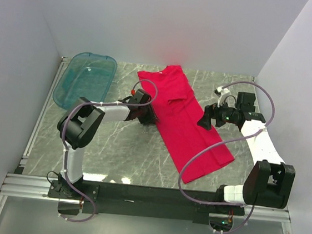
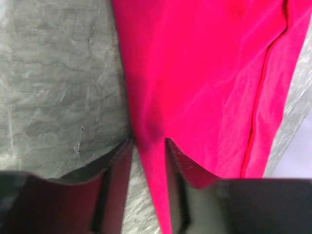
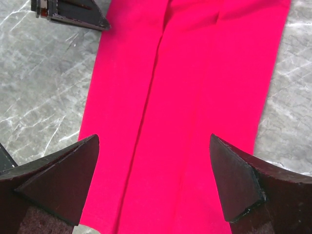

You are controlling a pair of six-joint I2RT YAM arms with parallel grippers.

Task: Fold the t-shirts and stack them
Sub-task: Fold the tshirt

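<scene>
Left gripper (image 2: 148, 144): jaws narrow, straddling a raised fold of the t-shirt (image 1: 184, 123) at its left edge. Fabric sits against one finger; can't tell if it's actually clamped. Right gripper (image 3: 155, 141): jaws wide, nothing in them, hovering above the t-shirt. T-shirt is a long red strip lying diagonally on the table (image 1: 124, 153), mid-back to front-right. Teal tub (image 1: 84, 79) is back-left, apart from it.

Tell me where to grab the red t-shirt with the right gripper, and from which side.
Probably its right long edge, coming in from the right over the table. The t-shirt lies flat as a narrow folded strip, so only edges can be pinched. The left gripper pinches the left edge, and the right gripper hangs open above.
</scene>
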